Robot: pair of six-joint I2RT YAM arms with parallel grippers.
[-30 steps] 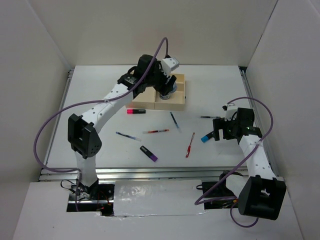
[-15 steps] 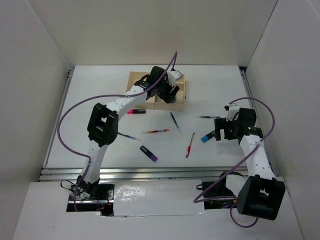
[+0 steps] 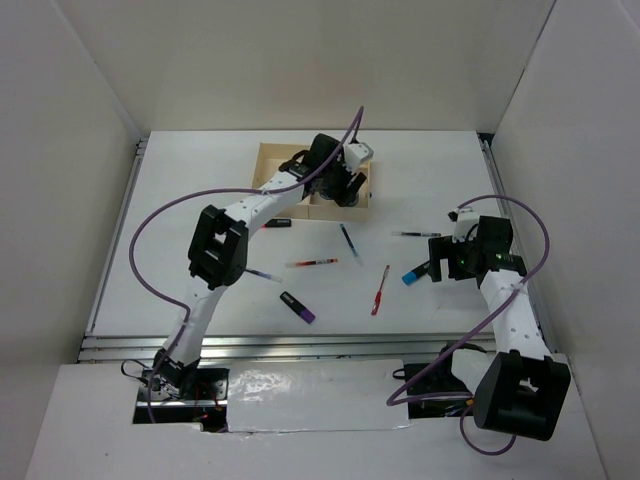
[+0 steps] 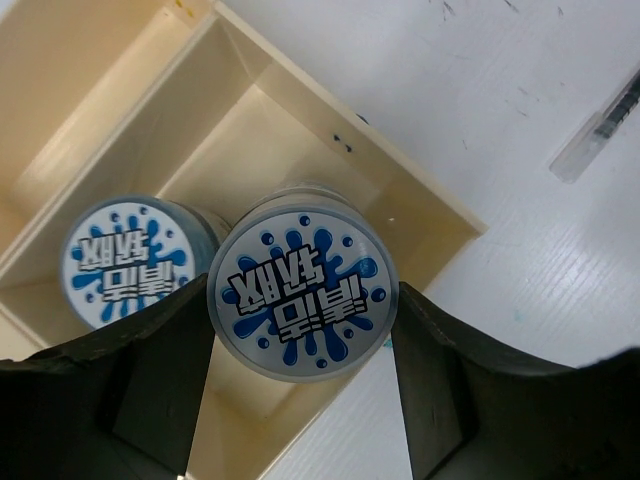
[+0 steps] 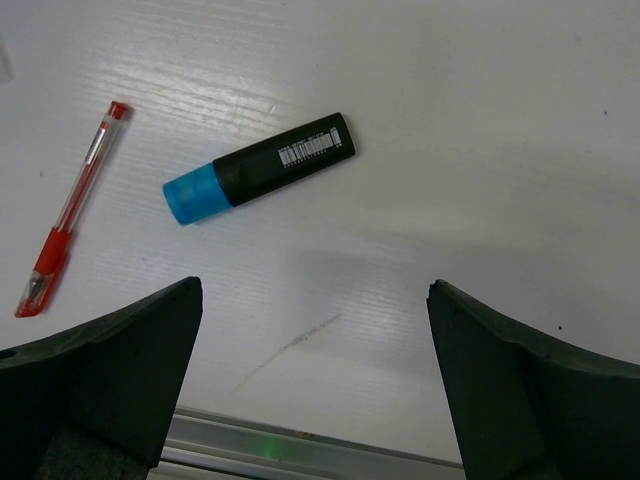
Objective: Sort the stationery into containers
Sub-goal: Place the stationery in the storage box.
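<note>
The left arm stretched far across to the tray (image 4: 410, 175). The left gripper (image 4: 302, 300) was clamped on a round tub (image 4: 303, 285) over a small compartment, just beside a second tub standing inside. Both tubs showed white faces splashed with blue. A second before, that arm's elbow had sat further left. The right gripper (image 5: 312, 290) hung wide open above a blue-capped highlighter (image 5: 258, 168), unmoved.

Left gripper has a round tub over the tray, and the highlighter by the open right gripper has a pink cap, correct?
The highlighter by the open right gripper has a blue cap, not pink; the right wrist view shows it. The left gripper does hold a round tub over the tray.
</note>
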